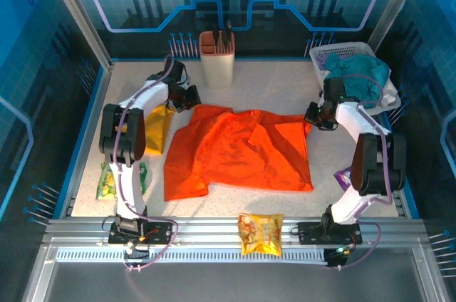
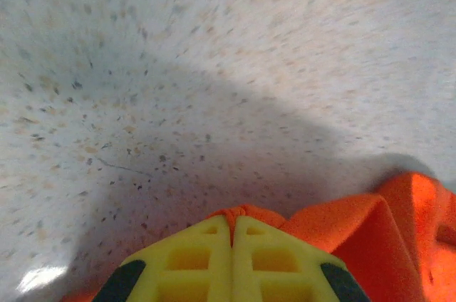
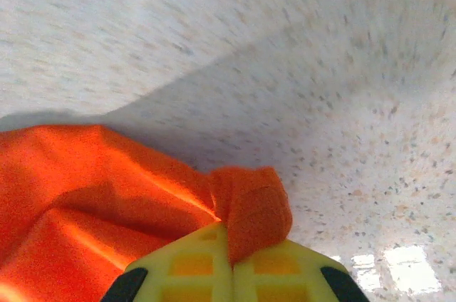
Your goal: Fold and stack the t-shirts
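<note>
Left tool (image 2: 231, 225), right tool (image 3: 229, 239) clamp orange shirt (image 1: 242, 152) (mustard shirt (image 1: 158, 129) partly hidden)

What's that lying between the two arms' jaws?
The orange t-shirt, lying rumpled; the top view shows it spanning them, and each wrist view shows shut jaws pinching its edge.

The right gripper (image 3: 231, 248) pinches a fold of the orange t-shirt (image 3: 100, 188).
</note>
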